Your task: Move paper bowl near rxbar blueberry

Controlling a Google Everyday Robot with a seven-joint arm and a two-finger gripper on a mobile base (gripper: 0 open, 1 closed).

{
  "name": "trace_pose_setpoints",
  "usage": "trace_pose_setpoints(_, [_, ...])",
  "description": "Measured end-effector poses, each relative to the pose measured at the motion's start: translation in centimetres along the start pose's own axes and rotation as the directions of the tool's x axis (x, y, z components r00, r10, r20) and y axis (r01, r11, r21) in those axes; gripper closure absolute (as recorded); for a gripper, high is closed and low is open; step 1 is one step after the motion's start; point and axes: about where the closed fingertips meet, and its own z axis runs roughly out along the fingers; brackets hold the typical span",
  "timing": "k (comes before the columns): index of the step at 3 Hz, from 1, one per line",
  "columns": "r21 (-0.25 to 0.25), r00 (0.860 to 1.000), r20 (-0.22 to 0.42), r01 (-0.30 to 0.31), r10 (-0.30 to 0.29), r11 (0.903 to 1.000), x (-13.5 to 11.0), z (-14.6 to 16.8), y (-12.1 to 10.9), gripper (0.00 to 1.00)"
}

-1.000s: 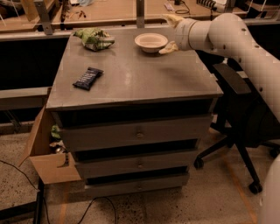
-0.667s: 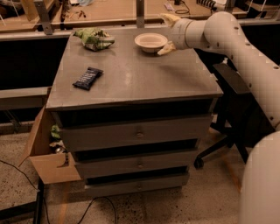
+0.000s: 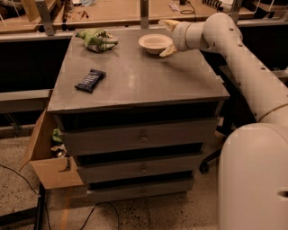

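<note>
The cream-white paper bowl (image 3: 154, 42) sits at the back of the grey cabinet top (image 3: 135, 78), just right of centre. The rxbar blueberry (image 3: 90, 80), a flat dark bar with white lettering, lies near the left front of the top, well apart from the bowl. My gripper (image 3: 167, 38) reaches in from the right at the bowl's right rim. Its fingers are spread, one fingertip (image 3: 165, 24) behind the bowl and one in front of it, straddling the rim's right edge. The bowl rests on the top.
A green and white wrinkly snack bag (image 3: 97, 39) lies at the far left of the top. The cabinet has three drawers (image 3: 143, 137). An open cardboard box (image 3: 47, 155) stands on the floor at the left. A wooden table (image 3: 112, 11) stands behind the cabinet.
The gripper has shifted slightly left, closer around the bowl's right rim, and the arm has swung nearer the camera. The bowl and the bar have not moved.
</note>
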Motion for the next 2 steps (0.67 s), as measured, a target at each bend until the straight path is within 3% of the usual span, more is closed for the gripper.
trace_pose_setpoints(2, [-0.026,1.000,0.001,0.006,-0.006,0.9996,1.27,2.31,0.64,0.31])
